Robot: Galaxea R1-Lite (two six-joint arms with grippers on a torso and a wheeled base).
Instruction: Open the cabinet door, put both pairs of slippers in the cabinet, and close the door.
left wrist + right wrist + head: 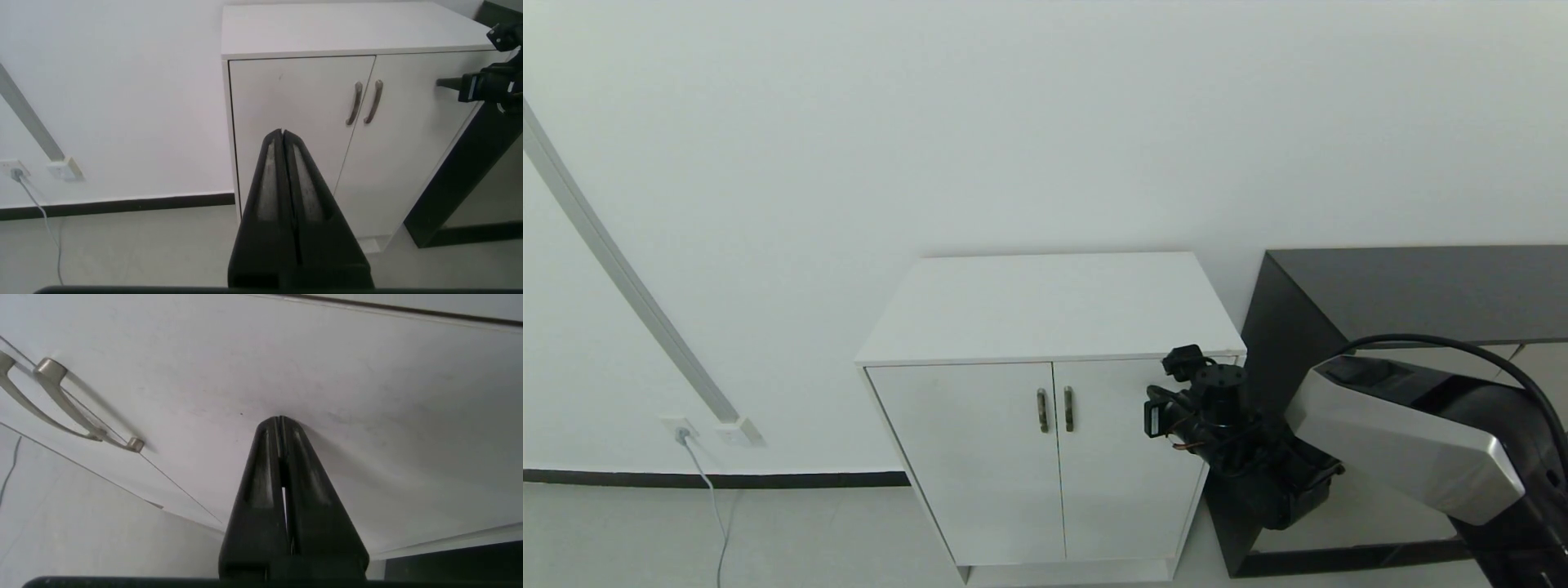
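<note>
Both sets of jaws are pinched shut on nothing. The right gripper (280, 421) points tip-first at the right door (1111, 490) of the cabinet (1045, 310), near the handles (61, 404). The left gripper (283, 133) hangs well apart, facing the closed doors.

The cabinet (1045, 310) is white board with a smooth, matt finish. Its handles (1042, 410) look like brushed metal. The dark unit (1413, 286) to the right is matt on top, and its front is mirror-glossy. The left gripper (283, 135) and right gripper (283, 423) are matt black and look like plastic. The wall (1045, 122) is matt white.
</note>
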